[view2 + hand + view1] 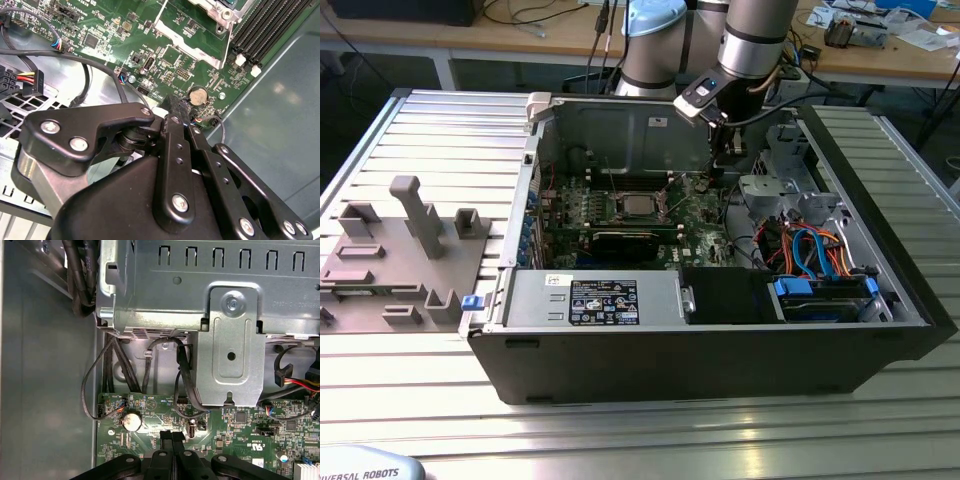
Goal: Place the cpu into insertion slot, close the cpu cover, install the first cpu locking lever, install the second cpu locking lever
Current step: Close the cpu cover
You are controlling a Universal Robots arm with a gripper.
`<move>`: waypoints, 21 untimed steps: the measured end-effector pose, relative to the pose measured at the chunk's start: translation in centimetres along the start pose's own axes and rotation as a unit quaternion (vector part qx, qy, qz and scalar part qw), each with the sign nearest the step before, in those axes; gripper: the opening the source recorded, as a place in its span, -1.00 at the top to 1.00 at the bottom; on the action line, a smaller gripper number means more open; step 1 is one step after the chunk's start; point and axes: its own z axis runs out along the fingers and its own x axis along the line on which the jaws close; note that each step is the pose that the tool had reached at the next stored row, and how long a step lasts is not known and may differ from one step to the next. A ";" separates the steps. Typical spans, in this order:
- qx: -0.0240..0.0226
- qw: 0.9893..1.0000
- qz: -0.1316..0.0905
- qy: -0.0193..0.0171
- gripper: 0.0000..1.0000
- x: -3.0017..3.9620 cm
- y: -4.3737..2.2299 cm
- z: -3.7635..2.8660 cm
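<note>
The cpu seems seated in the insertion slot, so 1 step looks done. The cpu cover looks raised, leaving 3 steps. The gripper hovers nearby, fingers together on nothing.

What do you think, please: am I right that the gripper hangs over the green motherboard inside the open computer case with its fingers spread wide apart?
Not quite: the fingers are not spread. Both wrist views show the gripper with its fingers pressed together. The rest stands: it hangs over the green motherboard inside the open computer case, as the exterior view shows.
</note>
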 end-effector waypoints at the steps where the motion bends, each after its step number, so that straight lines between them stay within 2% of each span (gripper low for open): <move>1: 0.000 1.000 0.000 0.000 0.79 0.00 0.00 0.00; 21: 0.000 1.000 0.000 0.000 0.79 0.02 -0.62 0.03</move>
